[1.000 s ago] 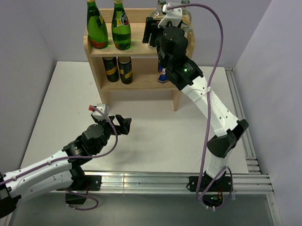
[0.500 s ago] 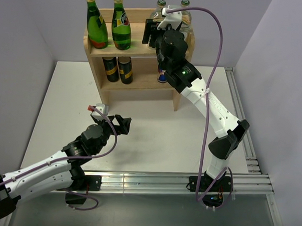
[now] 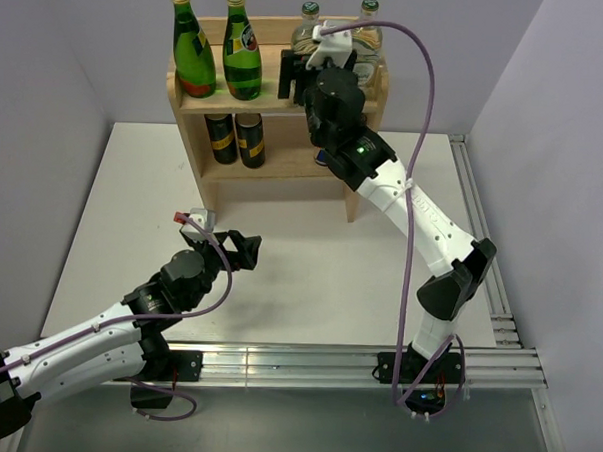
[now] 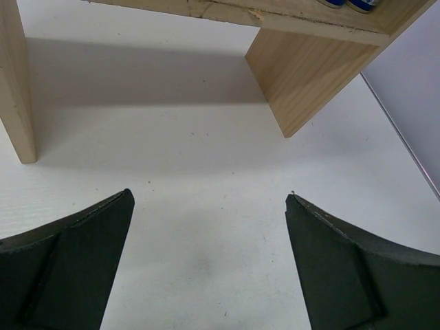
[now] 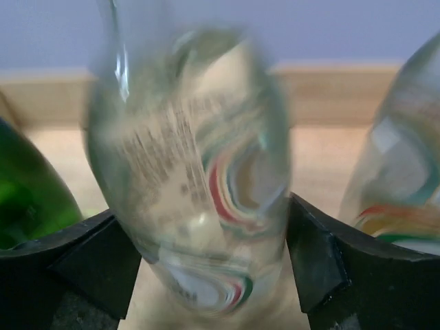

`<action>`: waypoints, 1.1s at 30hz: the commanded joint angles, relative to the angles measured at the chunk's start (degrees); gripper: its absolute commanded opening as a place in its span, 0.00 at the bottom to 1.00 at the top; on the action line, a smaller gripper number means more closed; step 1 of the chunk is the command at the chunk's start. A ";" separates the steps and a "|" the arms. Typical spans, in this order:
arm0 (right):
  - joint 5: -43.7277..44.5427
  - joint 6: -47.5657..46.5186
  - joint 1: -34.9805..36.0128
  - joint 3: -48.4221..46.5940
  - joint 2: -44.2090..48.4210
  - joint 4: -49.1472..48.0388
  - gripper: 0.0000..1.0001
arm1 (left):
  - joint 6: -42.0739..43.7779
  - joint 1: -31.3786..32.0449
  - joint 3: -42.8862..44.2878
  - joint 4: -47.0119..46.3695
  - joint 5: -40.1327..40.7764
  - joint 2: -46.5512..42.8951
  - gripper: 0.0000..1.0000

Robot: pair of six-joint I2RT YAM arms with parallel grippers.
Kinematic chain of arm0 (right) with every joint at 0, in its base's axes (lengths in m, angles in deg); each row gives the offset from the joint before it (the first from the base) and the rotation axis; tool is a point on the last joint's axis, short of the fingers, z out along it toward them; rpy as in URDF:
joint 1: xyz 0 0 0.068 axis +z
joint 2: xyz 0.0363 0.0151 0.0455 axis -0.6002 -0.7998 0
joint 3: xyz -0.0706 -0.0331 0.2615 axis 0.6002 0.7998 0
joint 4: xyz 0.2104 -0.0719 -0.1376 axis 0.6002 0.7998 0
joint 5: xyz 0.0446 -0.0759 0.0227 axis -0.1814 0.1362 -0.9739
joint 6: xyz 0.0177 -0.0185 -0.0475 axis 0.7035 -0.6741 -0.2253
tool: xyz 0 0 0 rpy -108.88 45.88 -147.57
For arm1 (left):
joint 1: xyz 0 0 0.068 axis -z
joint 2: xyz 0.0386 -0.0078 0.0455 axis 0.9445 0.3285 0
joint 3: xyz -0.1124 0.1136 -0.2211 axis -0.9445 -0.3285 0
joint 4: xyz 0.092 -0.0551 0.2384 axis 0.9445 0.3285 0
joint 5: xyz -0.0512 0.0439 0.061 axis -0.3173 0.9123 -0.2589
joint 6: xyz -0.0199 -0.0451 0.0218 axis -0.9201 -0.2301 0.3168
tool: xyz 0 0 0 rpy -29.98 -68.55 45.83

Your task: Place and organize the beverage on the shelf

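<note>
Fingers of my right gripper (image 5: pixel 208 213) flank clear bottle (image 5: pixel 199 172), blurred, swirl-striped label; cannot tell if pads press glass. Bottle upright on top board of light-wood shelf (image 3: pixel 272 103); green bottle (image 5: pixel 27 199) just left, second clear bottle (image 5: pixel 399 172) just right, raised rim behind. Left gripper (image 4: pixel 210 206) spread wide over white table (image 4: pixel 206 137), shelf side panels ahead, well apart.

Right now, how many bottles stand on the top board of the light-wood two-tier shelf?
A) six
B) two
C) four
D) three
C: two green glass bottles at the left and two clear glass bottles at the right stand on the top board of the light-wood shelf.
</note>
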 commanded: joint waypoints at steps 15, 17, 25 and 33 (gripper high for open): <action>1.30 1.98 1.62 6.95 -0.90 11.08 1.00 | -1.16 -0.31 -0.15 -0.80 -0.20 -1.07 0.99; 1.48 3.73 1.88 7.39 -0.29 11.08 1.00 | -1.16 -0.31 -0.15 -0.98 -0.29 -0.89 0.99; 3.23 4.26 3.03 10.73 3.05 10.47 1.00 | -1.07 -0.31 -0.06 -1.07 -0.20 -0.72 0.99; 4.64 4.88 3.99 13.19 6.13 10.82 1.00 | -1.07 -0.31 0.03 -1.07 -0.11 -0.45 0.99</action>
